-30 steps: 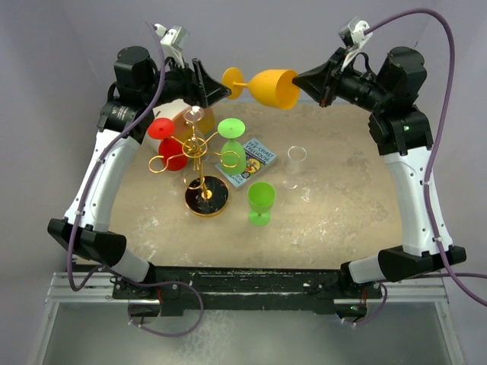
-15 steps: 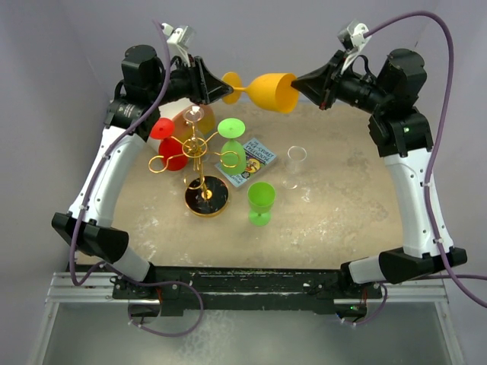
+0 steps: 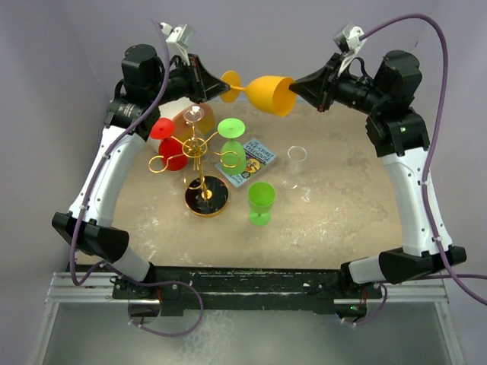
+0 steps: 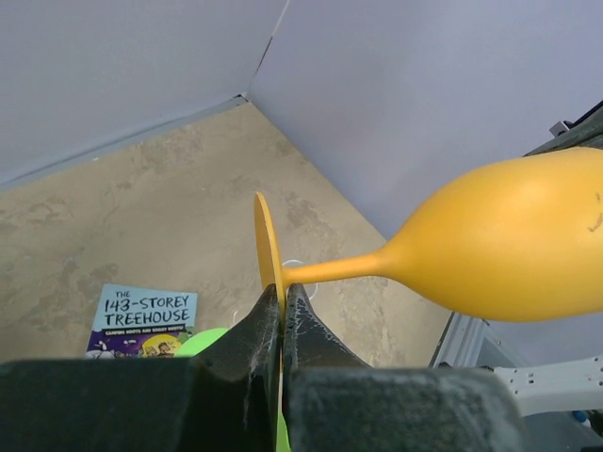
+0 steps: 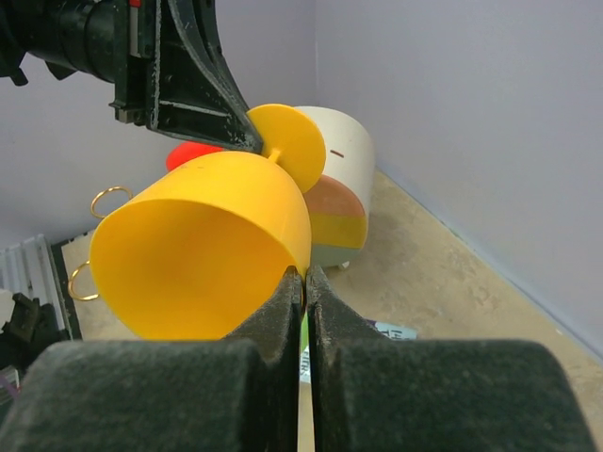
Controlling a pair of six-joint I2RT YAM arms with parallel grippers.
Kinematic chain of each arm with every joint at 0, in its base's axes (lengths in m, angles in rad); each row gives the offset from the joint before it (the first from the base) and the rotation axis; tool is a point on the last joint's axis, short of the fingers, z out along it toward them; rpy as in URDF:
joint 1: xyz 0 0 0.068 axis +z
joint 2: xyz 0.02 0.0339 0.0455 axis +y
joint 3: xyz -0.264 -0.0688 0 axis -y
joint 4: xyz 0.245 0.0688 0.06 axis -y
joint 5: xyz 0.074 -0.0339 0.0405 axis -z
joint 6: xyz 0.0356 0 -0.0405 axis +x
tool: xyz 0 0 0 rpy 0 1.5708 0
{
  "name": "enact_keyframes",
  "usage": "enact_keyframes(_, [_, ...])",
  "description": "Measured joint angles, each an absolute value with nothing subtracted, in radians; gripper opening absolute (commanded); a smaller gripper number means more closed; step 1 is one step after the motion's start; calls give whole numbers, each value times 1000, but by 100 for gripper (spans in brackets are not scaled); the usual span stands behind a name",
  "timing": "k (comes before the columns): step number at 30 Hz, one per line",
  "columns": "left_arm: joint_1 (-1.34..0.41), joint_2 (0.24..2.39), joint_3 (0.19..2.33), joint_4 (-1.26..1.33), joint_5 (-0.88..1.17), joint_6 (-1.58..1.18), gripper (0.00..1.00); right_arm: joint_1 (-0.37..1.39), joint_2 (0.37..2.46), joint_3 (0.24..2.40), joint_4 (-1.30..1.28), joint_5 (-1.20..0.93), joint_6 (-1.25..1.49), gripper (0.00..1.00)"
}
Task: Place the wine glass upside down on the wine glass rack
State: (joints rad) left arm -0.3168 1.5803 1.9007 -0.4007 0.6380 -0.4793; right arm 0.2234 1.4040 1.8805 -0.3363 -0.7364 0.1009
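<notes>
We see the yellow wine glass (image 3: 262, 90) held sideways in the air over the table's (image 3: 350, 198) far edge, the left gripper (image 3: 226, 90) clamped on its foot, the right gripper (image 3: 294, 80) pinching its rim. The gold rack (image 3: 199, 152) stands below to the near left; bare table lies to the right. Only the left wrist view lets us read the book (image 4: 141, 320): "143-STOREY TREEHOUSE". The right wrist view shows a white cylinder (image 5: 349, 160) behind the foot.
</notes>
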Motion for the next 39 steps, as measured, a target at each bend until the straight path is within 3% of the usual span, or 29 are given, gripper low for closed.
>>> enact_keyframes(13, [-316,1580,1911,-413,611,-460,0,223,1400,1840,-331,-807,66,47])
enact_keyframes(18, [-302,1579,1913,-420,609,-456,0,223,1397,1840,-338,-811,45,59])
enact_keyframes(21, [-287,1571,1916,-444,590,-432,0,223,1388,1842,-365,-803,22,72])
enact_keyframes(29, [-277,1488,1970,-534,474,-236,0,214,1342,1913,-455,-750,-68,80])
enact_keyframes(39, [-277,1272,2037,-761,422,272,0,183,1272,1923,-500,-682,-150,84])
